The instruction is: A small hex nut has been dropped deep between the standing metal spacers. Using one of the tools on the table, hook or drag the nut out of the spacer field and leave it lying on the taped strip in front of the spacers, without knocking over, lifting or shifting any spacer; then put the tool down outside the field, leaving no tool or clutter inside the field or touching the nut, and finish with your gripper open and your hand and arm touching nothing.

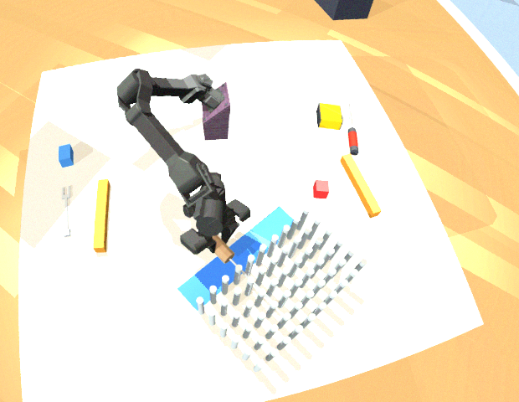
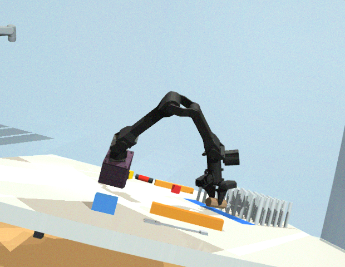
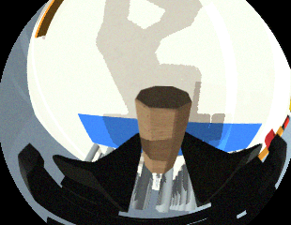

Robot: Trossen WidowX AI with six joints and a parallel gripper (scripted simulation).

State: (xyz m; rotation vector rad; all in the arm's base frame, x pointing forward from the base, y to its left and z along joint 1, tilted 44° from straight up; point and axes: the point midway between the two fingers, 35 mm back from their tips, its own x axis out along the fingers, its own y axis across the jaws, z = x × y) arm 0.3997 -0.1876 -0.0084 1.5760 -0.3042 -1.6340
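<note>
The gripper [image 1: 222, 245] [image 2: 217, 198] [image 3: 160, 137] is partly closed, clamped on the wooden handle [image 1: 223, 250] [image 2: 215, 202] [image 3: 162, 122] of a thin-shafted tool. Handle and jaws are above the blue strip [image 1: 214, 272] [image 2: 236, 218] [image 3: 108, 131]; the shaft reaches among the upright spacers [image 1: 263, 255] [image 2: 264, 211] [image 3: 169, 192]. The nut is probably hidden between them; I can't make it out.

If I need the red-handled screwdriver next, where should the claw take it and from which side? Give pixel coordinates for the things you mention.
Judging by its shape, grip the red middle of the screwdriver's handle [image 1: 352, 139] [image 2: 144, 178] from above, fingers across its width: it lies flat, the handle far thicker than the thin shaft. The yellow block [image 1: 330, 115] stands beside the shaft, so keep off that end.
</note>
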